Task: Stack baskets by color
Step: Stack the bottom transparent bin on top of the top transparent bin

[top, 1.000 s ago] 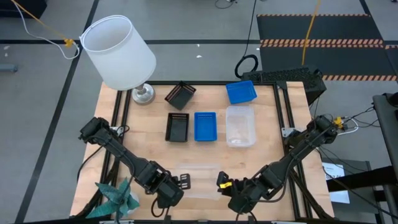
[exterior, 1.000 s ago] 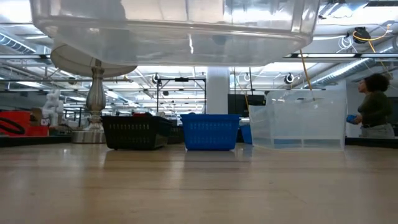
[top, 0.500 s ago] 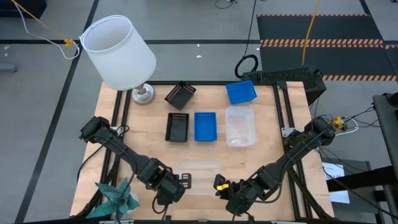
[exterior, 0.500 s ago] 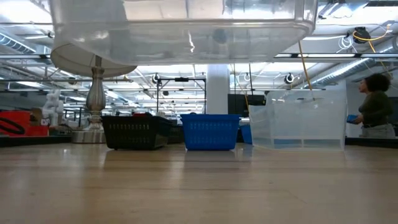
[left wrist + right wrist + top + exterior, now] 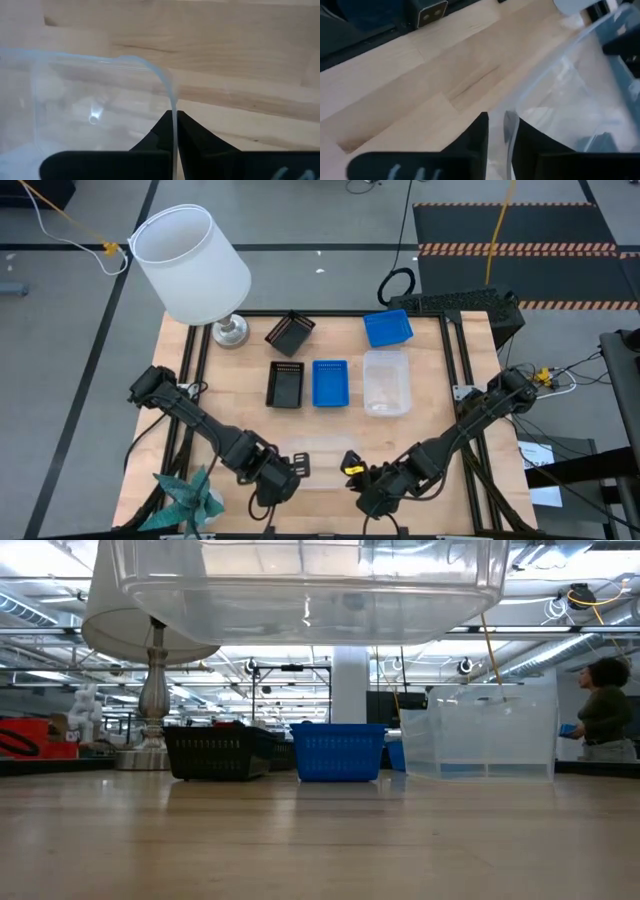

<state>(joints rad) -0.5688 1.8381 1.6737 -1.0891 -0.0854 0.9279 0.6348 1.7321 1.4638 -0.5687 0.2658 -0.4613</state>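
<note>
Counted across the light wooden table: two black perforated plastic baskets, two bright blue plastic baskets, and clear translucent plastic baskets in two spots. Landmark: the white lampshade lamp at the far left corner. Tilted black basket just beside the lamp base; other black one nearer, next to a blue one; second blue basket far right of the lamp. Clear basket stack right of the blue one, number in it not countable. All baskets seen empty. Lifted clear basket up off the table, well in front of the lamp. Left hand clamped tight on its rim. Right hand straddling the opposite rim; grip unclear. Teal paper ornament at the near left corner.
</note>
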